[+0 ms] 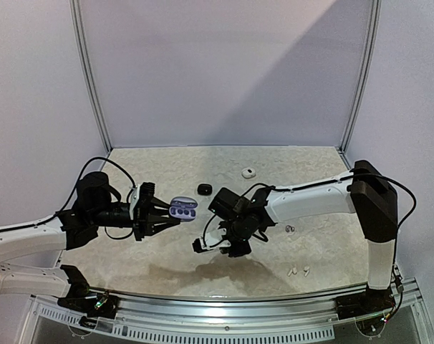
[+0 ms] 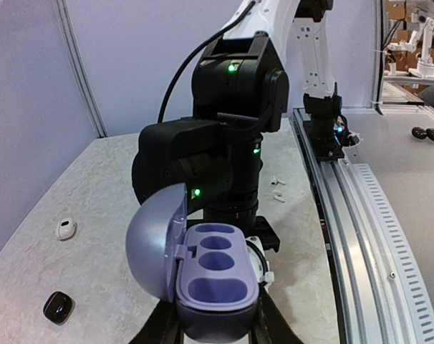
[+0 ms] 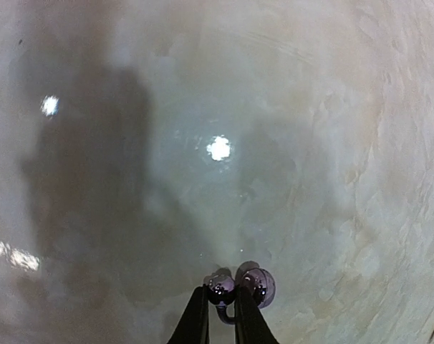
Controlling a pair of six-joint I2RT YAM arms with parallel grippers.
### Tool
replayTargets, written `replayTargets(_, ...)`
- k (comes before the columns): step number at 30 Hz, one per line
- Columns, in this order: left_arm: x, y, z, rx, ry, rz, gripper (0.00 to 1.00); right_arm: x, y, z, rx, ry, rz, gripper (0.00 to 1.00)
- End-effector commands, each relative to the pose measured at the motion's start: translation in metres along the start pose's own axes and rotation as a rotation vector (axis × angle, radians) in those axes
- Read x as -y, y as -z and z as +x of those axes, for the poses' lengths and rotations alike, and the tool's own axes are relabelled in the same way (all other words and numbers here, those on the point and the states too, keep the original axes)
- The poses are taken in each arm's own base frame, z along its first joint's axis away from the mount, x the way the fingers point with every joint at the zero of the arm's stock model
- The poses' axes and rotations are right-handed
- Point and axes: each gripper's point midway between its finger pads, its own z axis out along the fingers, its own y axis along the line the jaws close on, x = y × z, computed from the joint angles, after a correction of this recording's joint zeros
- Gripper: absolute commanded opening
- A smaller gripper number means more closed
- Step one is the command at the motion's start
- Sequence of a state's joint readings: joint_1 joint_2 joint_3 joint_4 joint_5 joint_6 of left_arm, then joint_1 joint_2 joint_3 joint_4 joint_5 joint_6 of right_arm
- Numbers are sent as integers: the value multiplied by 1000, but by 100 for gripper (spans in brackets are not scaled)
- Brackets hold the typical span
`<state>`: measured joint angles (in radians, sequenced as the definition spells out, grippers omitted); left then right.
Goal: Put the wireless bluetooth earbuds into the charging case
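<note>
Two arms work over the table (image 1: 331, 251) in the top view. We see the left gripper (image 1: 168, 212) clamped on the open charging case (image 1: 182, 210), wells facing up, beside the right arm (image 1: 310, 201). A white stemmed pair (image 1: 297, 271) lies near the front edge, well apart from the charging case. A black case (image 1: 204, 189) and a white case (image 1: 249, 172) sit farther back.

Left wrist view: the lid (image 2: 156, 251) is swung back, and we find the wells (image 2: 217, 276) empty. The right arm fills the space just behind.

Right wrist view: the right gripper (image 3: 221, 304) pinches a dark purplish earbud (image 3: 258, 284) at its fingertips, on the bare table.

We judge the step in hand to be grasping: one earbud is pinched and none is seated. The next move calls for bringing the earbud over a matching well and aligning its orientation. It then calls for lowering and releasing without tipping the charging case.
</note>
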<state>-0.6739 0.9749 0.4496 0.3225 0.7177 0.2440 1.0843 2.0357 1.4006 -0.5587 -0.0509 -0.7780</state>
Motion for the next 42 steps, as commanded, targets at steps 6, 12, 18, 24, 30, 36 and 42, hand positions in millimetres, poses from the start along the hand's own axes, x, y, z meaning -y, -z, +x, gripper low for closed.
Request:
replayTargets(6,-2,3,-1,6,-13,-13,0,27,21,9,-10,-695,169,6)
replayTargets(12,-2,4,-2,14,-8,-17,0,24,36,33,-21,-1105,292,6)
replayTargets(18,-1,4,-2,20,-11,-19,0,16,34,44,-160,-1266,357,8)
replayTargets(24,0,7,-2,21,-15,-28,0,11,20,49,-174,-1332,351,9)
replayTargets(30,-1,6,-3,24,-15,-25,0,6,13,40,-149,-1371,268,14)
replayTargets(36,0,5,-4,21,-14,-16,0,9,17,37,-130,-1397,253,28)
replayTargets(42,0,5,-5,20,-14,-14,0,17,24,31,-92,-1377,256,29)
